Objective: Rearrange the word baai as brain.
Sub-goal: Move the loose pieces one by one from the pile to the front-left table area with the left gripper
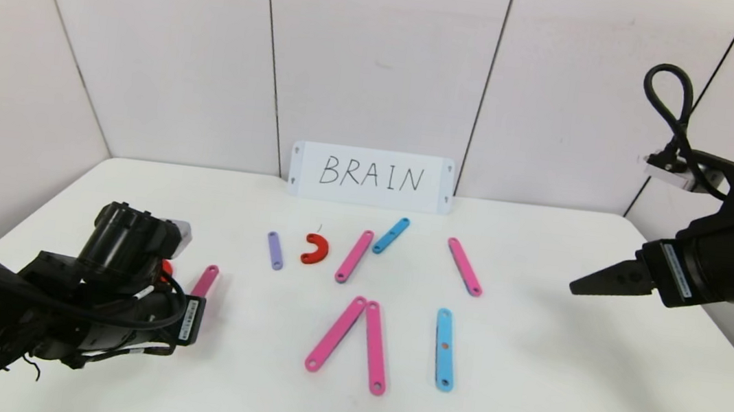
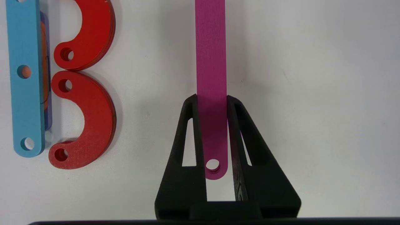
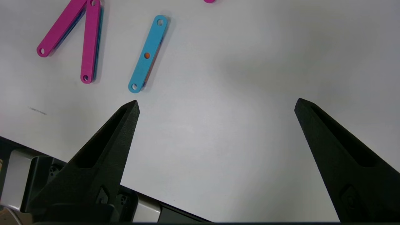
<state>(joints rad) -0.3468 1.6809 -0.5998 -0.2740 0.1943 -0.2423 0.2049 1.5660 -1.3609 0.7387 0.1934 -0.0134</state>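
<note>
The word's flat pieces lie spread over the white table (image 1: 526,390). At the left, my left gripper (image 2: 211,98) is shut on the end of a pink strip (image 2: 211,62), low over the table; in the head view the strip (image 1: 205,281) pokes out past the wrist. Beside it a blue strip (image 2: 25,78) and two red curves (image 2: 93,125) form a B. In the middle lie a purple strip (image 1: 275,251), a red curve (image 1: 316,249), pink strips (image 1: 354,256) and blue strips (image 1: 445,349). My right gripper (image 1: 579,284) hangs open over the right side, holding nothing.
A white card (image 1: 372,177) with BRAIN handwritten on it leans against the back wall. Two pink strips (image 1: 375,347) make an upside-down V near the front centre. Another pink strip (image 1: 464,266) lies slanted at the centre right. Bare table lies under the right gripper (image 3: 215,104).
</note>
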